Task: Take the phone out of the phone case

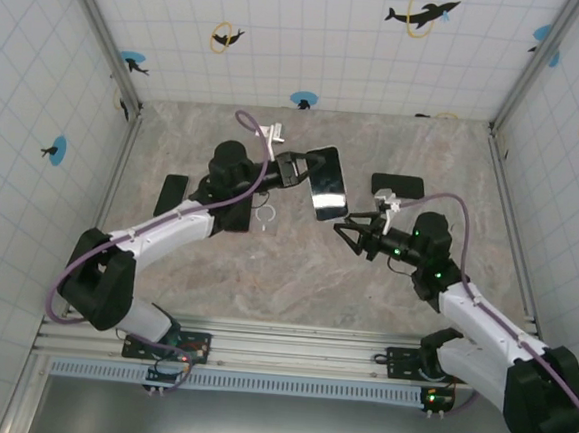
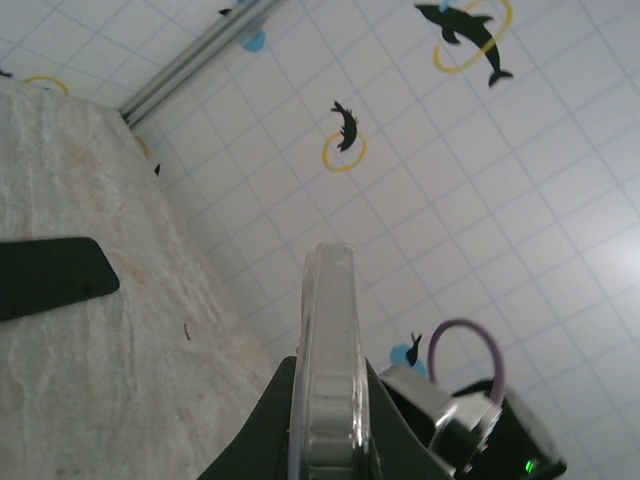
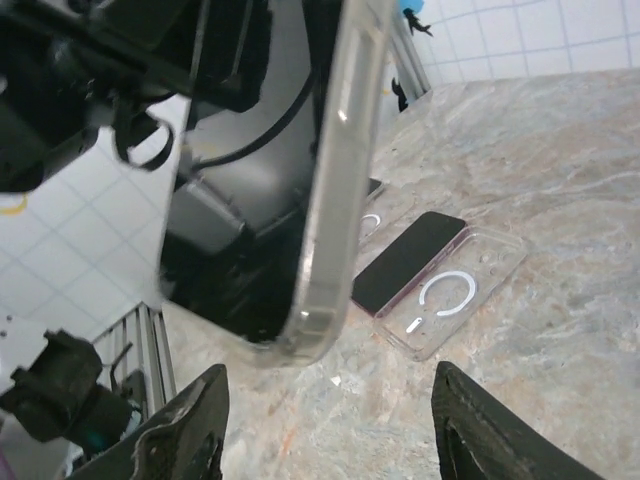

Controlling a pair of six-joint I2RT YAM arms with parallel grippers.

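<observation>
the phone, in its clear case, is held up off the table, pinched at one edge by the closed left gripper. the right gripper is part open w/ nothing in it; the phone's near end lies just ahead of it, long axis running roughly front-to-back.

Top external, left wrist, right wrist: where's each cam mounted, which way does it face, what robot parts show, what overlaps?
Top external: above and behind the bases, facing down at the table; both arms show, left fingers clamping the cased phone.
Left wrist: on the left arm, facing along its fingers past the phone's edge to the wall; right arm lower right.
Right wrist: on the right arm, facing between the open right fingers at the phone.
Shared: all three see the cased phone.
</observation>
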